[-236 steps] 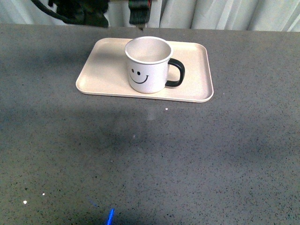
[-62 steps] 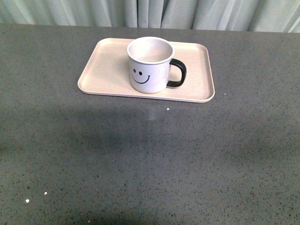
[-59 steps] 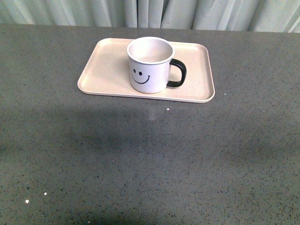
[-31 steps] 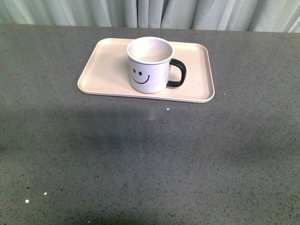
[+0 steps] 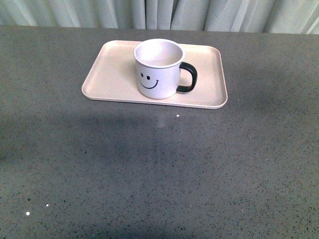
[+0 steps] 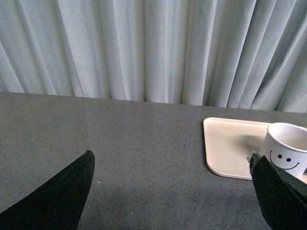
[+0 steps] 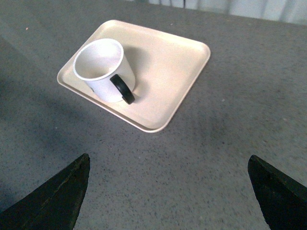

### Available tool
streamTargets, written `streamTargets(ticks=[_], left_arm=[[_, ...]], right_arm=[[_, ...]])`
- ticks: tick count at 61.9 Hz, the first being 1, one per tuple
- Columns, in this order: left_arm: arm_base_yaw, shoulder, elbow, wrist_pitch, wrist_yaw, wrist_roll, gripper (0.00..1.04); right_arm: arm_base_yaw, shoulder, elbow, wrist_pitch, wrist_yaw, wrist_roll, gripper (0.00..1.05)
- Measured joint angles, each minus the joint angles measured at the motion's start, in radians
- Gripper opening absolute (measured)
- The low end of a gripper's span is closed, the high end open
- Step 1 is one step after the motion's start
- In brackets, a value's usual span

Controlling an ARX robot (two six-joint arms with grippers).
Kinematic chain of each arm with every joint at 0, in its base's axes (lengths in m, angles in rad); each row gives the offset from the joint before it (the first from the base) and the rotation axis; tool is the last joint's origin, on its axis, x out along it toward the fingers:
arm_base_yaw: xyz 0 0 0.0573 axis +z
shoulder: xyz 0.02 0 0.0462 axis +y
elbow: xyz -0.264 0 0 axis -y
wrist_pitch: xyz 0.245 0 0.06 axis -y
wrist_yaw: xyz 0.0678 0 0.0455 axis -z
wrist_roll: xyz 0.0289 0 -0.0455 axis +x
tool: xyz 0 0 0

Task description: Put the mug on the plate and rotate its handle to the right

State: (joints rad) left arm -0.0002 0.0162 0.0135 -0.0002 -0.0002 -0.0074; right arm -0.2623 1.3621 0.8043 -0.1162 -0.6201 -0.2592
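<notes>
- We see the mug (image 5: pixel 158 69) on the plate (image 5: pixel 112 74), handle (image 5: pixel 188 78) right.
- Left end effector (image 6: pixel 175 191) and right end effector (image 7: pixel 170 191) gape wide; a stray reach could spin it.

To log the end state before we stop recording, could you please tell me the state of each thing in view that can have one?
White smiley-face mug: upright, empty, standing on the plate.
Glossy black loop handle: pointing right.
Pale pink-beige rectangular plate: flat on the grey speckled table, carrying the mug.
Left pincer: open, empty, away from the mug.
Right pincer: open, empty, away from the mug.
</notes>
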Motion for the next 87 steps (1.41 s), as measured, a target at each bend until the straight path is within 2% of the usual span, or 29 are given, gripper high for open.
streamTargets(ticks=[13, 22, 33, 45, 87], left_arm=[[0.0, 0.0, 0.0, 0.0, 0.0, 0.0, 0.95], [0.0, 0.0, 0.0, 0.0, 0.0, 0.0, 0.95], [0.0, 0.0, 0.0, 0.0, 0.0, 0.0, 0.95], [0.0, 0.0, 0.0, 0.0, 0.0, 0.0, 0.95], [0.0, 0.0, 0.0, 0.0, 0.0, 0.0, 0.95]], right_arm=[[0.224, 0.262, 0.187, 0.013, 0.109, -0.034, 0.96], [0.323, 0.412, 0.306, -0.011, 0.154, -0.019, 0.96], [0.352, 0.591, 0.488, -0.058, 0.207, 0.043, 0.96], [0.359, 0.684, 0.635, -0.116, 0.218, 0.081, 0.96], [0.446, 0.853, 0.862, -0.195, 0.288, 0.123, 0.96]])
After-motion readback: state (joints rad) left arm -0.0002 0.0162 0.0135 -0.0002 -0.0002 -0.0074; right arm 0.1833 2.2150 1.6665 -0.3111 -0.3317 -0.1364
